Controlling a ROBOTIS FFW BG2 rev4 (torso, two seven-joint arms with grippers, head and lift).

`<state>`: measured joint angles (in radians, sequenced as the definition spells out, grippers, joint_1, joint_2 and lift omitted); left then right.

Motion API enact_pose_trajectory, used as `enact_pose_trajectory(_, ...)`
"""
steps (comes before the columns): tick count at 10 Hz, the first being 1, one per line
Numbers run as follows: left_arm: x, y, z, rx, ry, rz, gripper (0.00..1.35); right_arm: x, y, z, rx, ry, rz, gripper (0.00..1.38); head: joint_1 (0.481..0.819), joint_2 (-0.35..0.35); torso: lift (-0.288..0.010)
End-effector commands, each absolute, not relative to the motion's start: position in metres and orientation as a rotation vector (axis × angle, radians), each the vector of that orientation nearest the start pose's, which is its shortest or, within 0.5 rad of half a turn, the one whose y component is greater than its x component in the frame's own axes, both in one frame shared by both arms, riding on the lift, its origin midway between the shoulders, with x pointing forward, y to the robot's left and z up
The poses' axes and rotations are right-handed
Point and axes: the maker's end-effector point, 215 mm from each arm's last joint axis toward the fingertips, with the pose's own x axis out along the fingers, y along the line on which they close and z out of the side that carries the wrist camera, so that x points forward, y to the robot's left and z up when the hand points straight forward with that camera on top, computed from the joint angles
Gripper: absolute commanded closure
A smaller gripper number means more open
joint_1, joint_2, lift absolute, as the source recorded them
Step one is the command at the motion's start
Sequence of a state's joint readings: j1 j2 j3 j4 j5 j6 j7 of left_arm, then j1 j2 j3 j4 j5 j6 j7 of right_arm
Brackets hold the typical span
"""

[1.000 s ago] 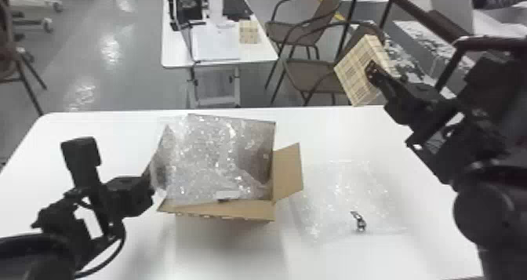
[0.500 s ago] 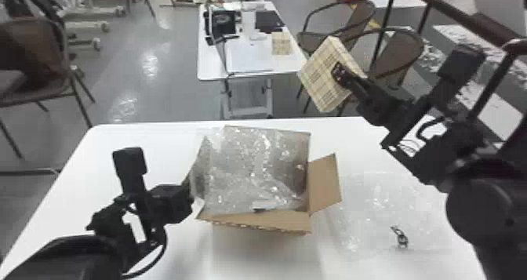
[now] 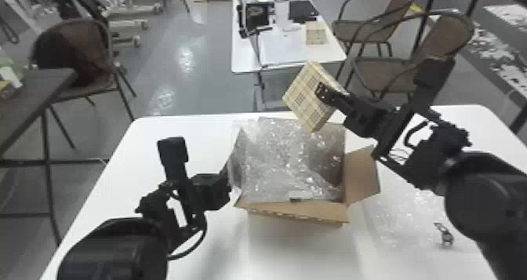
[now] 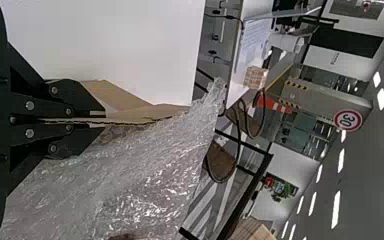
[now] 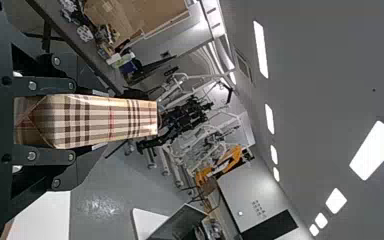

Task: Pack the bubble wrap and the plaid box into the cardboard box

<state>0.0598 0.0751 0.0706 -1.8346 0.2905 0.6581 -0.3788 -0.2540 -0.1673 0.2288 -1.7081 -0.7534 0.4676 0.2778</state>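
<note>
Well, right tool (image 3: 324, 92), high and angled inward, clasps plaid box (image 3: 304, 99); lower left tool (image 3: 226, 183) pinches cardboard box (image 3: 309, 212)

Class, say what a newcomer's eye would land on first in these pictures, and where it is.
Probably the plaid box, gripped by the right gripper above the far side of the cardboard box. Next, likely the shiny bubble wrap lining that open carton, whose edge the left gripper pinches.
</note>
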Motion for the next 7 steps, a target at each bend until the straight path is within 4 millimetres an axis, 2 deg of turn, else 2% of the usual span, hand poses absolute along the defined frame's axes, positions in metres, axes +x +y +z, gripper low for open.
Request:
enact_pose_trajectory(1,0.539,0.167,-0.394,-0.284,0.400,-0.411,1.21,0.587,-0.009,-0.244,0.516,0.199,0.762,0.93,0.662,0.132,-0.102)
enact_pose_trajectory(2,0.539,0.167,-0.395,-0.285,0.401,-0.411,1.21,0.577,0.002,-0.253,0.528,0.250,0.780,0.93,0.673,0.143,-0.102)
enact_pose_trajectory(4,0.540,0.166,-0.394,-0.284,0.400,-0.413,1.21,0.569,0.010,-0.266,0.532,0.317,0.787,0.93,0.689,0.161,-0.102)
enact_pose_trajectory(7,0.540,0.166,-0.393,-0.285,0.398,-0.413,1.21,0.568,0.003,-0.281,0.500,0.361,0.740,0.93,0.695,0.170,-0.102)
